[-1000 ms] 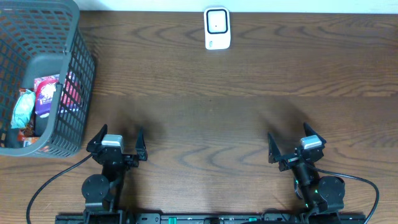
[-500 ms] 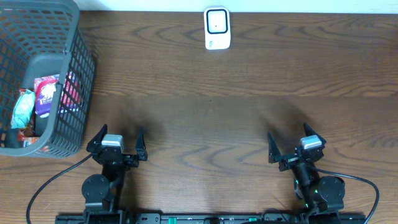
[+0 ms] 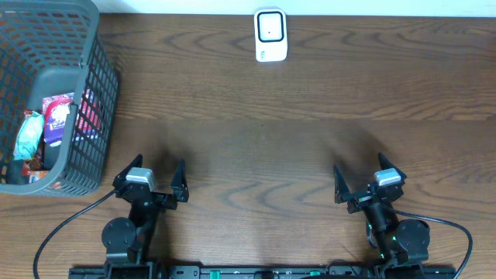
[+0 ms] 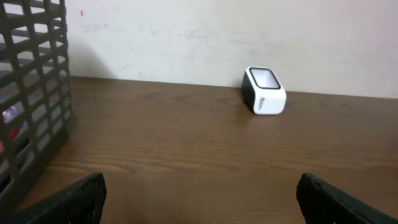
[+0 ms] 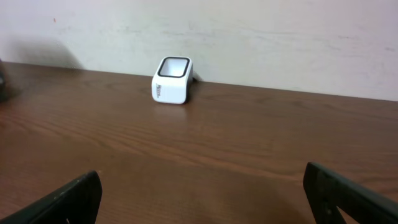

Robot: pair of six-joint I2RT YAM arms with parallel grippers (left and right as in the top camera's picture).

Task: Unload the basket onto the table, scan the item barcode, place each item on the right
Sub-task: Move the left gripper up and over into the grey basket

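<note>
No text can be read anywhere. The scanner (image 4: 265, 91) stands far ahead between the left fingers (image 4: 68, 202), nearer the right-hand one. It bears a short dark line of print low on its white side, and the same mark shows far ahead of the right fingers (image 5: 62, 200), but in both views it is too small to make out. The packets (image 3: 53, 118) in the basket (image 3: 97, 46), ahead and to the left of the left fingers, carry coloured print that is too blurred to read.
</note>
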